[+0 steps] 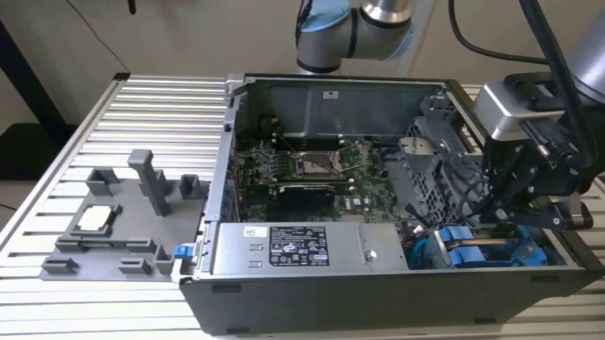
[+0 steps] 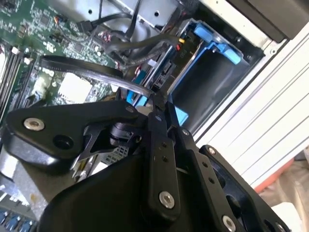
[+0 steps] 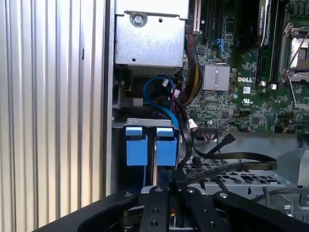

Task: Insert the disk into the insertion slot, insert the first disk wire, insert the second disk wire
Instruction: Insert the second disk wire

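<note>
Your black linkage gripper (image 1: 529, 205) sits at the exterior view's right, low inside the open grey computer case (image 1: 283, 297). Its jaws look pinched together on a thin black cable (image 2: 91, 72). The blue-framed disk carriers (image 3: 145, 145) sit side by side in the slot bay, lower right of the exterior view. Black and blue wire bundles (image 3: 169, 96) crowd the bay mouth. The grey labelled power-supply box (image 1: 293, 248) and case wall hem it in; the ribbed aluminium table (image 1: 142, 99) lies open.

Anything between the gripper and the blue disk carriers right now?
Yes, black wiring. The gripper, shut on a black wire, sits just short of the blue disk carriers; other wires run beside them.
</note>
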`<state>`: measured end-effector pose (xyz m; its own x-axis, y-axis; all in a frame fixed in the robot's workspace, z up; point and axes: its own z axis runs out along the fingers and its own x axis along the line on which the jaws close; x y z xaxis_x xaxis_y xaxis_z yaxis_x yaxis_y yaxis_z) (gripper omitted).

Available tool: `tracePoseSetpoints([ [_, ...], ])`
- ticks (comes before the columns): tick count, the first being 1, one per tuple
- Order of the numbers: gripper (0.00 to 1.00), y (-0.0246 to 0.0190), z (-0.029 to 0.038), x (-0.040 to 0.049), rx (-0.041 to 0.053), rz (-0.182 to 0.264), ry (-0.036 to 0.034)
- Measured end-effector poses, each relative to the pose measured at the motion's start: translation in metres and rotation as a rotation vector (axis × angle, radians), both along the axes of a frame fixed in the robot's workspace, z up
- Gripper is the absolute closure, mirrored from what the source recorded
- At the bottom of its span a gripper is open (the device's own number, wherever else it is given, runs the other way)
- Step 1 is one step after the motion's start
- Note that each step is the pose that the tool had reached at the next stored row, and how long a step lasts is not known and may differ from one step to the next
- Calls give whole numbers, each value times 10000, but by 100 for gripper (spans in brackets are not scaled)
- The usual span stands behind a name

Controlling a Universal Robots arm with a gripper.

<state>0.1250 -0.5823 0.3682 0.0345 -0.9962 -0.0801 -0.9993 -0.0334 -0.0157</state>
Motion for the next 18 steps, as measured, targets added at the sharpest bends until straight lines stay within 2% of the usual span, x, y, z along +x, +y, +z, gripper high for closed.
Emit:
tracePoseSetpoints([
  [2,84,-4,-1,44,5,1,212],
  [3,84,-6,-3,65,21,1,285],
  [4,84,-10,-6,89,44,1,344],
  [6,84,-20,-8,135,73,1,408],
  [9,84,-40,-16,180,145,2,441],
  [12,84,-51,-35,180,373,-65,440],
  [14,84,-60,-50,181,484,-129,440],
  [18,84,-101,-78,181,567,-232,437],
])
